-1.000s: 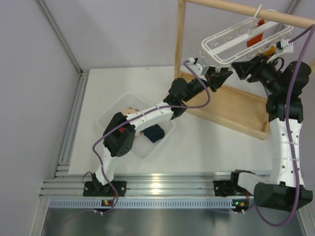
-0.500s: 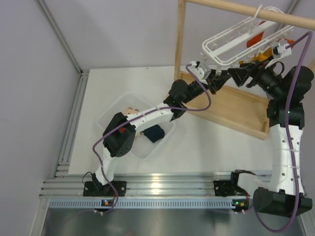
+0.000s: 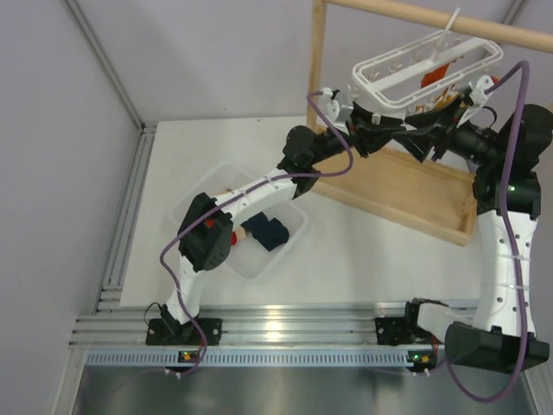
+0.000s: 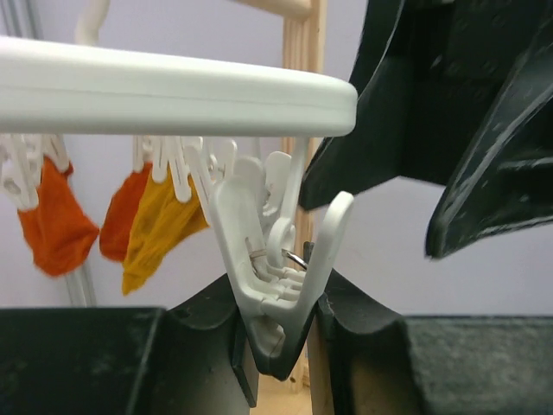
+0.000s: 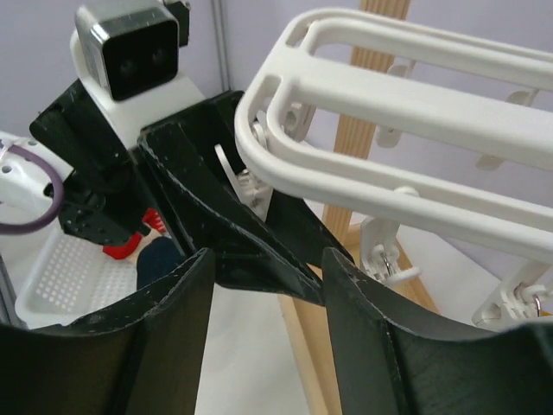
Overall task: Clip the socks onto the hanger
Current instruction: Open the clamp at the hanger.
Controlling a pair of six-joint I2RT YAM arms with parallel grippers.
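Observation:
The white hanger [image 3: 428, 69] hangs from the wooden rack's top bar. My left gripper [image 4: 278, 346] is shut on the lower end of one dangling white clip [image 4: 259, 233] under the hanger's frame [image 4: 173, 91]; in the top view the left gripper [image 3: 386, 131] sits below the hanger's left end. My right gripper [image 5: 268, 285] is open and empty, right next to it and facing it [image 3: 421, 138]. The navy sock [image 3: 270, 232] and the red sock [image 5: 130, 246] lie in the clear bin [image 3: 194, 203]; the left arm hides most of the red one from above.
The light wooden rack [image 3: 406, 186] stands at the back right, its post beside both grippers. Orange socks [image 4: 56, 225] and a yellow sock [image 4: 160, 229] hang from other clips. A grey wall and a metal rail run along the left.
The hanger has swung up and levelled. My left gripper rose a little and now grips a clip. My right gripper moved in toward it.

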